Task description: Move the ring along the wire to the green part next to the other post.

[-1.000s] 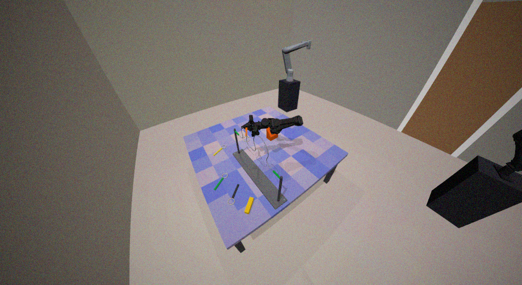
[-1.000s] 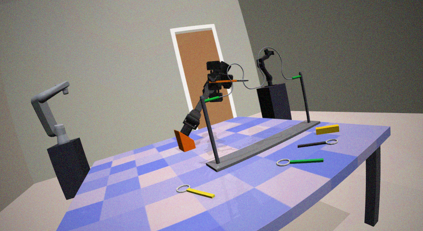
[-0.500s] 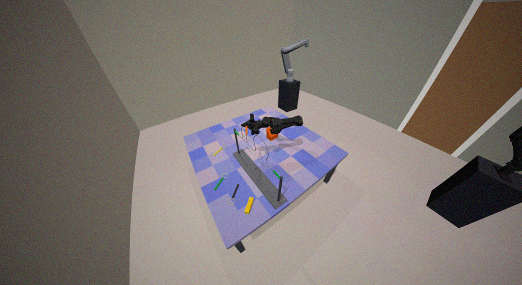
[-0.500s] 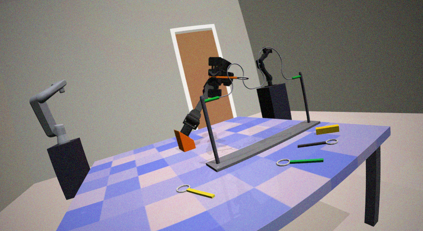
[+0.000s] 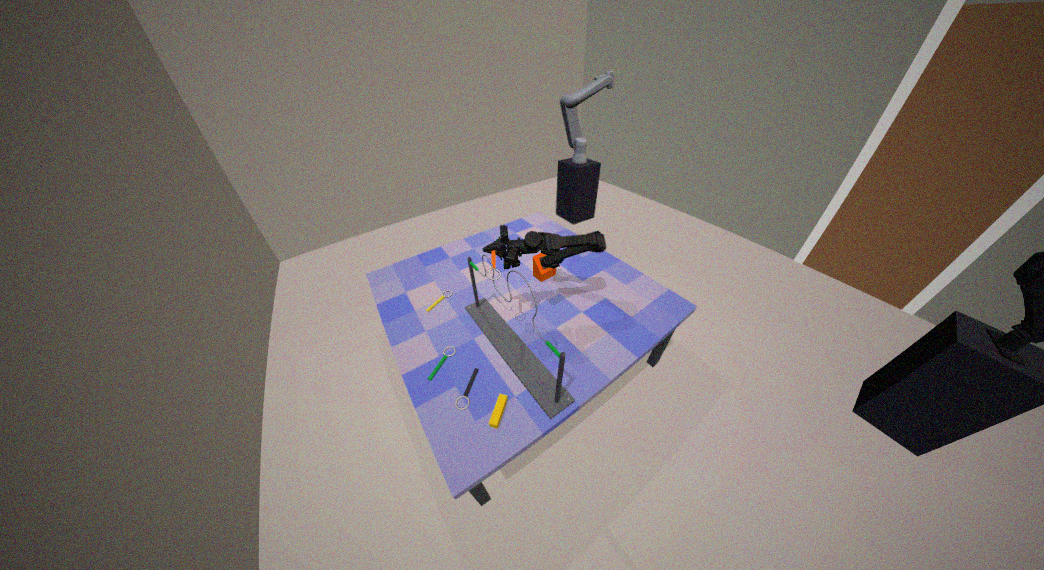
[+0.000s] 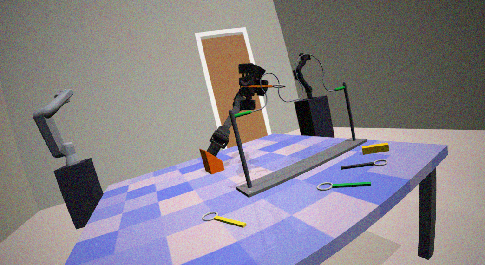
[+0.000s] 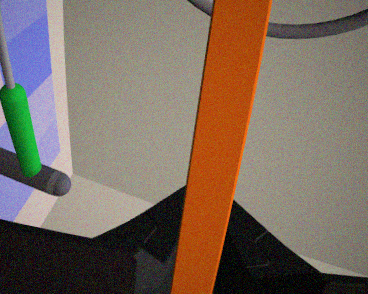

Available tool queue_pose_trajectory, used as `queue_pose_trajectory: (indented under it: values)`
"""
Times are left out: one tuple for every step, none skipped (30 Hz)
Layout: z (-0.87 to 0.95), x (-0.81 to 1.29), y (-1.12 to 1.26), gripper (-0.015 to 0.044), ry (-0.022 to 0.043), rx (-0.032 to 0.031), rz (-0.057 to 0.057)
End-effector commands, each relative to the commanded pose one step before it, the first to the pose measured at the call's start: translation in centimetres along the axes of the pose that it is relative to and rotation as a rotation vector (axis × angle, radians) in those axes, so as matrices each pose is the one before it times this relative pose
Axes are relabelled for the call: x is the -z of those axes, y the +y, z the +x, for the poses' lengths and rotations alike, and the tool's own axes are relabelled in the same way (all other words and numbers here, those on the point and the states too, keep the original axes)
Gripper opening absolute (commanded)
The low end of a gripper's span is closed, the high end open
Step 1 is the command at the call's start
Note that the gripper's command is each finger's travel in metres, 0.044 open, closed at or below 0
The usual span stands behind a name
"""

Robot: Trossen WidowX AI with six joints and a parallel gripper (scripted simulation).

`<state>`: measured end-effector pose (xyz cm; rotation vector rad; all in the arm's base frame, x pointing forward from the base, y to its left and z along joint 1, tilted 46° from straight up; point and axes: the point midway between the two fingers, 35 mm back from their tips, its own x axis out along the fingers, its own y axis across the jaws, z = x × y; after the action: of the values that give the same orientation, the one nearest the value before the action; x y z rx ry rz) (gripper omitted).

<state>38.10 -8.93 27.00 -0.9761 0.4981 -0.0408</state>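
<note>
One principal hazard, as judged: the ring [image 6: 279, 86] brushing the thin grey wire [image 6: 288, 100], which would follow if the gripper [image 6: 252, 86] tilts or drifts sideways while tracing the loops ahead of it. A second: the orange handle [image 6: 259, 86] slipping or twisting in the jaws, swinging the ring into the wire.

Item: small pale metal ring on a long, flat, straight orange handle, held roughly level. The gripper is clamped on the handle's near end; the ring projects beyond the fingertips, around the grey wire. Whether it clears the wire cannot be told. The green sleeve [image 6: 245, 113] and near post [image 6: 240, 148] sit below the gripper; the far green sleeve [image 6: 339, 88] lies well beyond the ring.
</note>
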Motion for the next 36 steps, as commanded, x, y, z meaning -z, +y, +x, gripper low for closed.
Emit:
queue_pose_trajectory:
  values:
    - [-0.023,-0.205,-0.052,-0.0150,-0.01010,-0.02243,0.0521]
    - [0.012,-0.001,0.097,-0.0150,-0.00178,-0.00815,0.0145]
    - [0.012,-0.003,0.109,-0.0150,-0.00197,-0.00901,0.0160]
    - [0.012,-0.004,0.114,-0.0150,-0.00205,-0.00938,0.0167]
    - [0.013,-0.004,0.119,-0.0150,-0.00209,-0.00957,0.0170]
    - [0.017,0.000,0.134,-0.0150,-0.00222,-0.01016,0.0181]
    - [0.018,0.000,0.141,-0.0150,-0.00231,-0.01056,0.0188]
    - [0.018,-0.001,0.145,-0.0150,-0.00236,-0.01078,0.0192]
    - [0.017,-0.003,0.146,-0.0150,-0.00237,-0.01084,0.0193]
    - [0.017,-0.003,0.149,-0.0150,-0.00240,-0.01096,0.0195]
    - [0.014,0.001,0.104,-0.0150,-0.00166,-0.00749,0.0133]
    - [0.016,0.000,0.119,-0.0150,-0.00191,-0.00850,0.0151]
    - [0.018,-0.001,0.144,-0.0150,-0.00231,-0.01028,0.0182]
    - [0.019,-0.002,0.162,-0.0150,-0.00257,-0.01152,0.0204]
    - [0.020,-0.003,0.167,-0.0150,-0.00262,-0.01186,0.0210]
    - [0.021,0.000,0.169,-0.0150,-0.00262,-0.01191,0.0211]
    - [0.022,0.000,0.169,-0.0150,-0.00262,-0.01191,0.0211]
    - [0.021,0.000,0.169,-0.0150,-0.00261,-0.01189,0.0211]
    - [0.020,-0.002,0.170,-0.0150,-0.00261,-0.01189,0.0211]
    - [0.020,-0.002,0.170,-0.0150,-0.00262,-0.01191,0.0211]
    - [0.022,0.000,0.171,-0.0150,-0.00263,-0.01195,0.0212]
    - [0.022,0.001,0.172,-0.0150,-0.00264,-0.01199,0.0213]
    - [0.021,0.000,0.172,-0.0150,-0.00264,-0.01201,0.0213]
    - [0.021,-0.002,0.172,-0.0150,-0.00265,-0.01201,0.0213]
    - [0.020,-0.002,0.173,-0.0150,-0.00265,-0.01202,0.0213]
    - [0.022,0.000,0.173,-0.0150,-0.00265,-0.01203,0.0214]
    - [0.022,0.001,0.173,-0.0150,-0.00266,-0.01204,0.0214]
    - [0.021,0.000,0.173,-0.0150,-0.00266,-0.01205,0.0214]
    - [0.021,-0.002,0.173,-0.0150,-0.00266,-0.01206,0.0214]
    - [0.021,-0.002,0.173,-0.0150,-0.00267,-0.01206,0.0214]
    - [0.022,0.000,0.173,-0.0150,-0.00267,-0.01206,0.0214]
    - [0.022,0.000,0.173,-0.0150,-0.00267,-0.01207,0.0214]
    - [0.021,0.000,0.173,-0.0150,-0.00268,-0.01207,0.0214]
    - [0.021,-0.002,0.174,-0.0150,-0.00268,-0.01207,0.0214]
    - [0.021,-0.002,0.174,-0.0150,-0.00268,-0.01208,0.0214]
    - [0.022,0.000,0.174,-0.0150,-0.00269,-0.01208,0.0214]
